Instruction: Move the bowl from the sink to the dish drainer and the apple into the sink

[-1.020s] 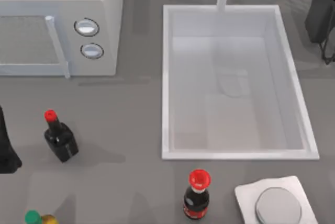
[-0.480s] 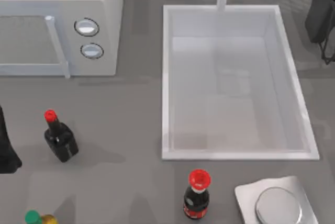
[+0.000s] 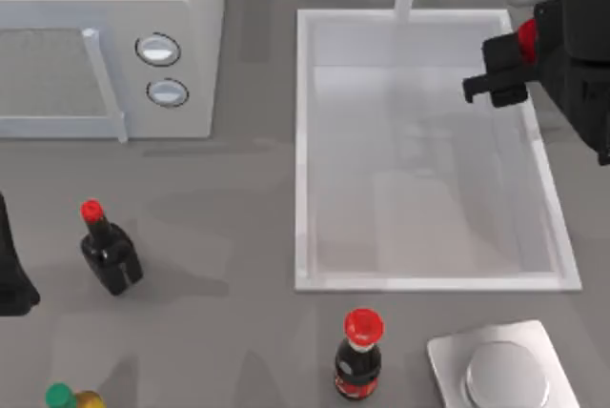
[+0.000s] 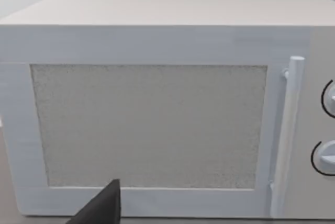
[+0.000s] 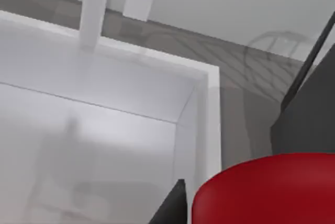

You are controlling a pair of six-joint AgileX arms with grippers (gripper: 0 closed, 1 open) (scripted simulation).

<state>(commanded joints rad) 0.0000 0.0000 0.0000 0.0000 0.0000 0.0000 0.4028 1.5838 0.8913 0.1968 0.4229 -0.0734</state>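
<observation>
My right gripper (image 3: pixel 496 70) hangs over the sink (image 3: pixel 305 141) rim at 2 o'clock, jaws clamped on the apple (image 5: pixel 267 190). My left arm (image 3: pixel 14 265) is parked at the counter's (image 3: pixel 229 236) 9 o'clock edge

Glossy red apple (image 3: pixel 526 38) in the right end effector (image 3: pixel 496 70) above the white sink's (image 3: pixel 305 141) far-right rim.

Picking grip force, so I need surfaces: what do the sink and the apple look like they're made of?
The sink looks like smooth white enamel or plastic: plain matte walls with faint shadows. The apple, held in the right gripper at the sink's right rim, looks smooth and glossy red, like waxy skin or plastic; rendering leaves it open.
</observation>
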